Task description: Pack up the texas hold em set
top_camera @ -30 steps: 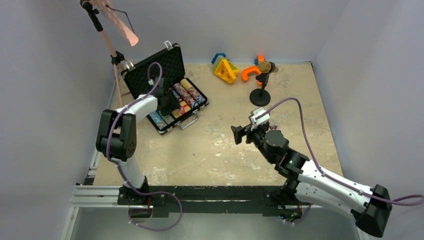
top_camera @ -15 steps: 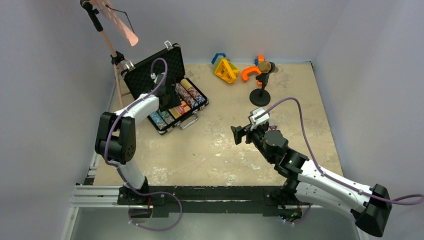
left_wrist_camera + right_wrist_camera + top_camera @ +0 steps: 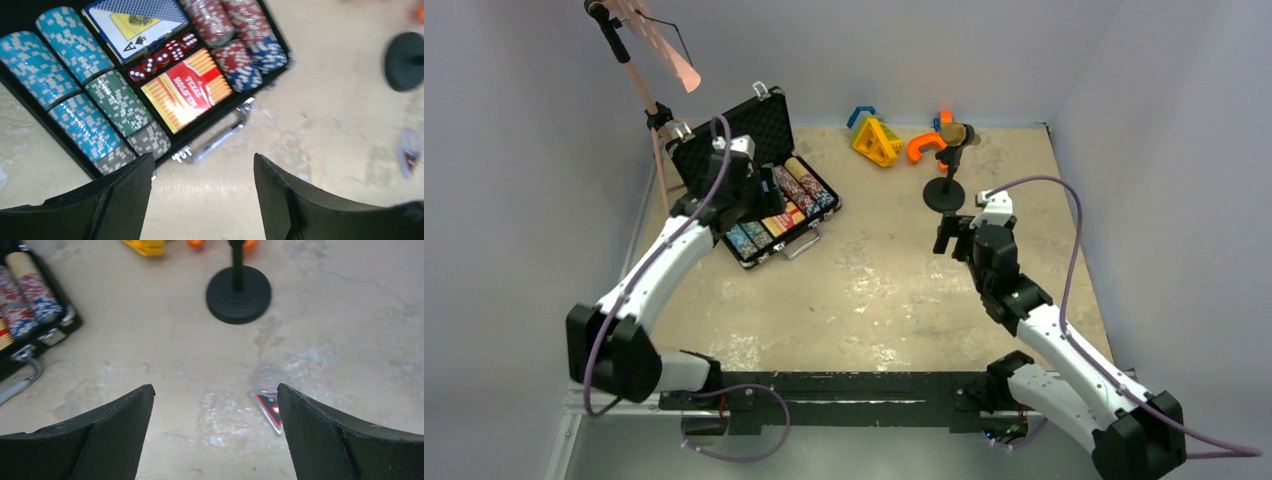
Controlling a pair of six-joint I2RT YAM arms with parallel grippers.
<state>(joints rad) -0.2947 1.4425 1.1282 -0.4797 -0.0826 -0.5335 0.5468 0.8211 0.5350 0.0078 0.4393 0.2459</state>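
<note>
Briefcase (image 3: pixel 759 125) sat open; left gripper (image 3: pixel 202 162) & right gripper (image 3: pixel 215 390) spread, empty. Flat card (image 3: pixel 270 407) to its right cd slide, dodging pinch.

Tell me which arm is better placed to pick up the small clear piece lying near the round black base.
Right. The right gripper is open, with the small clear piece just ahead of it. The left gripper, also open, hovers over the open case, far from it.

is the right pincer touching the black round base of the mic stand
Apart. The right wrist view shows the right pincer open, with a strip of bare table between its fingertips and the round stand base.
</note>
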